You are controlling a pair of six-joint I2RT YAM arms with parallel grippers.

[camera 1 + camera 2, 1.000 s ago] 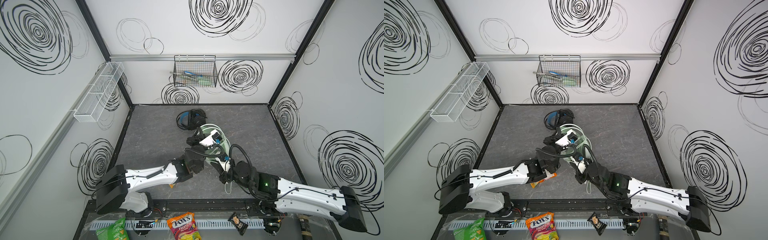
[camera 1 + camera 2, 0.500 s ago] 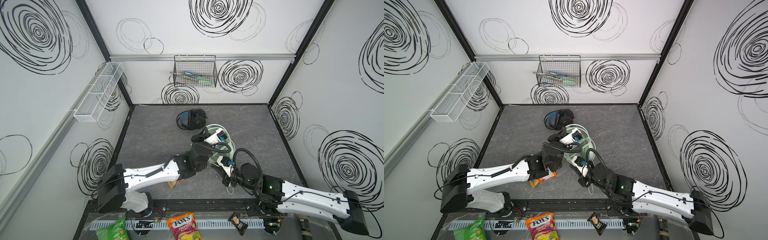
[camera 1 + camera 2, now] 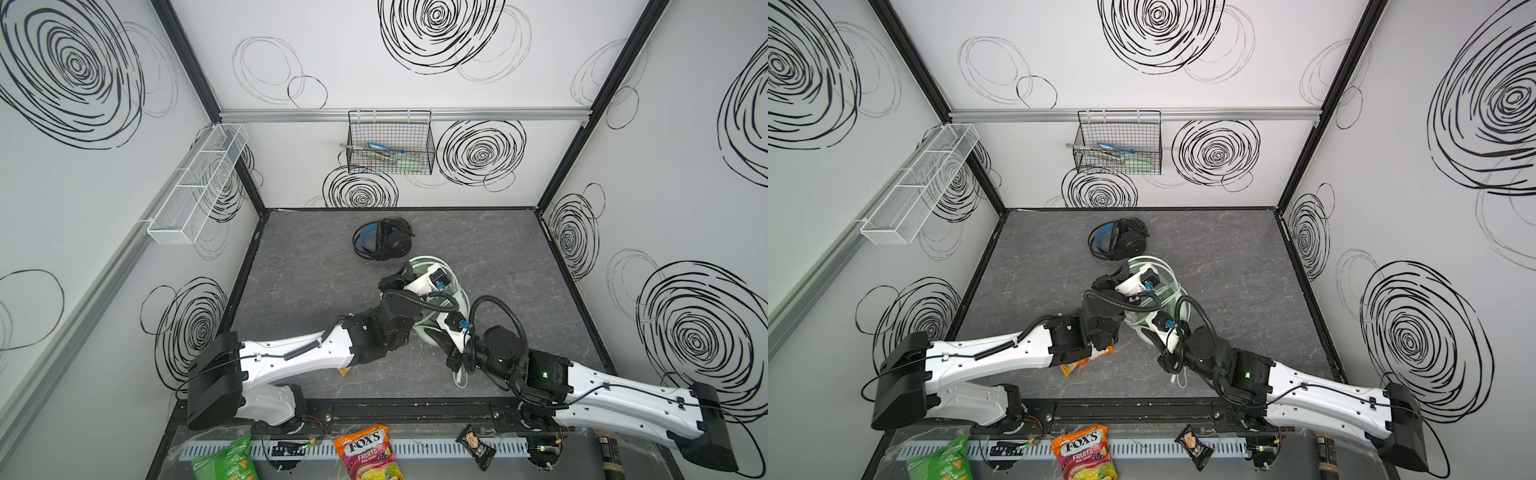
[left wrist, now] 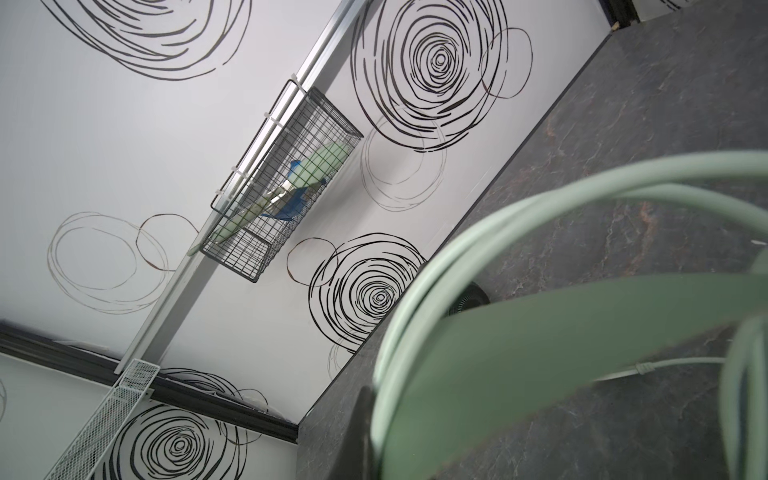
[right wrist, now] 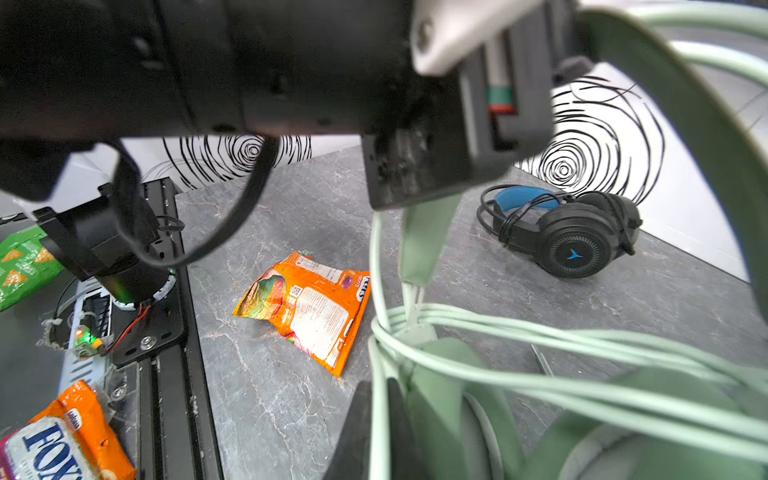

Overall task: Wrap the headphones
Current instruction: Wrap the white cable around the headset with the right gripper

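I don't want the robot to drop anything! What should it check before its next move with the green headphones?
1. Hold: left gripper shut on the mint headphones: ok.
2. Pinch: right gripper closed on the cable: looks ok.
3. Wrap: cable all coiled around the headphones: not ok, a loose tail hangs below the right gripper.
4. Space: black headphones out of the way at the back: ok.
5. Clutter: orange snack packet apart from the cable, flat on the table: ok.
6. Plug end's place: cannot tell.

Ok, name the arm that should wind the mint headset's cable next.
Right: the right jaws look shut on the cable, with its loose tail beside them. The left jaws clamp the mint headset, steadying it.
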